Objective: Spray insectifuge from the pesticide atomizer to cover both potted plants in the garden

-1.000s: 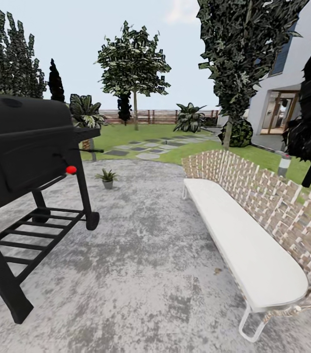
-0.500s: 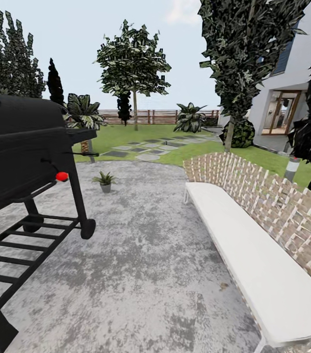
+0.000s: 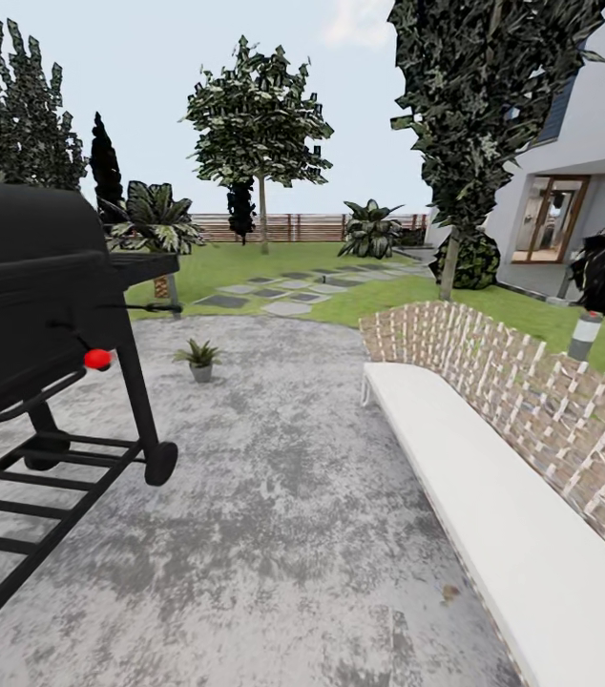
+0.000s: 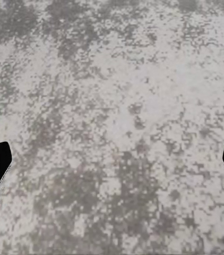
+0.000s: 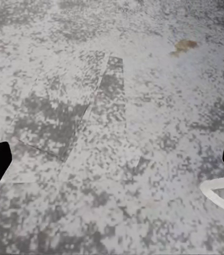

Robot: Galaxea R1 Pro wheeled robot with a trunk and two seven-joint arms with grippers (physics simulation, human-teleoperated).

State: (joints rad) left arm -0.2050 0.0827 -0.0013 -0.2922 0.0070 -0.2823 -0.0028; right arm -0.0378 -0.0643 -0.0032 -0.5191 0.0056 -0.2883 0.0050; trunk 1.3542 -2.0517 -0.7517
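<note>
So, one potted plant [image 3: 200, 358] sits on the grey patio [image 3: 283, 496], just past the black grill [image 3: 26, 315] and its red knob [image 3: 97, 359]. The atomizer isn't anywhere I can spot. A white bench [image 3: 503, 506] with a woven back runs along the patio's right side. Behind are stepping stones [image 3: 274, 286], lawn [image 3: 245, 260], the wooden fence [image 3: 302, 226], trees and a white house [image 3: 570, 172]. Left gripper [image 4: 112, 162] hangs over bare paving, jaws spread wide. Right gripper [image 5: 112, 162] is the same, with a white bench leg [image 5: 221, 192] nearby.
</note>
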